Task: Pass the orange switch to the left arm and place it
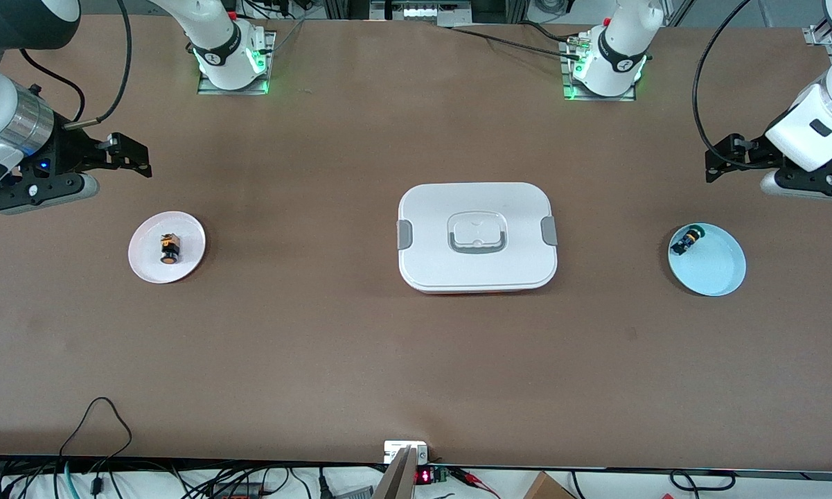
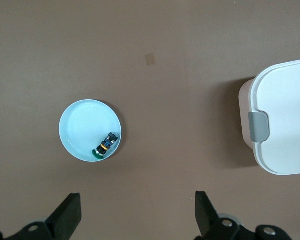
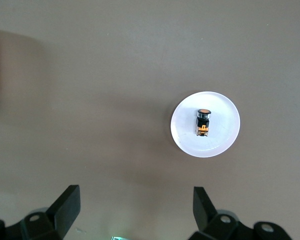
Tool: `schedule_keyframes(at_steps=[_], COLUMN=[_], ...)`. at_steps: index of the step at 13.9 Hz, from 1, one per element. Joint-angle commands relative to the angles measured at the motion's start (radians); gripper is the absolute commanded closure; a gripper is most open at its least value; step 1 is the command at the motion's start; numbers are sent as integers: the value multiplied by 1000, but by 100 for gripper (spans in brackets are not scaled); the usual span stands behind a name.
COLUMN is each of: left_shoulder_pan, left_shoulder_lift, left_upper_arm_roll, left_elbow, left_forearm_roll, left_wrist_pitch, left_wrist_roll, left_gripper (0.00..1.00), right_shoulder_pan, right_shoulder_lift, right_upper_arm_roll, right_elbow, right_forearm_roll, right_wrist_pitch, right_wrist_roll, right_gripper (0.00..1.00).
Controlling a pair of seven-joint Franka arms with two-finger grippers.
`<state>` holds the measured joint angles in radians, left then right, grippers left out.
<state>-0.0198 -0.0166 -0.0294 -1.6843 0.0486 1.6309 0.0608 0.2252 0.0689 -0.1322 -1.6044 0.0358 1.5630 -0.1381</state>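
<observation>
The orange switch (image 1: 168, 249) lies on its side on a pink plate (image 1: 145, 258) at the right arm's end of the table. In the right wrist view the switch (image 3: 203, 121) shows its orange cap on that plate (image 3: 225, 122). My right gripper (image 1: 130, 156) is open and empty, up over bare table beside the pink plate; its jaws (image 3: 136, 192) stand wide apart. The white box (image 1: 476, 235) stands in the middle of the table. My left gripper (image 1: 724, 159) is open and empty over bare table at the left arm's end; it also shows in the left wrist view (image 2: 137, 200).
A blue plate (image 1: 717, 270) at the left arm's end holds a small black switch with a yellow-green cap (image 1: 687, 240); both show in the left wrist view, the plate (image 2: 82, 125) and the switch (image 2: 104, 145). The box's end with its grey clip (image 2: 285, 120) is also there.
</observation>
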Motion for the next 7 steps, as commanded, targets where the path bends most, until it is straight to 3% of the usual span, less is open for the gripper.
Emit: schedule_keyframes(at_steps=[1,7], left_shoulder_pan=[-6,-6], left_shoulder_lift=[-2,-2], left_upper_arm_roll=[5,5], left_elbow=[3,3], left_forearm_roll=[-12,-12], left_wrist_pitch=[0,0], left_wrist_roll=[-7,-7], left_gripper=[0,0], right_shoulder_pan=[3,-1], right_shoulder_lift=[8,9], right_upper_arm_roll=[-1,-3], right_elbow=[26,26], right_forearm_roll=[4,6], right_wrist_pitch=[-5,-6], right_wrist_roll=[-17,-25], right_gripper=[0,0])
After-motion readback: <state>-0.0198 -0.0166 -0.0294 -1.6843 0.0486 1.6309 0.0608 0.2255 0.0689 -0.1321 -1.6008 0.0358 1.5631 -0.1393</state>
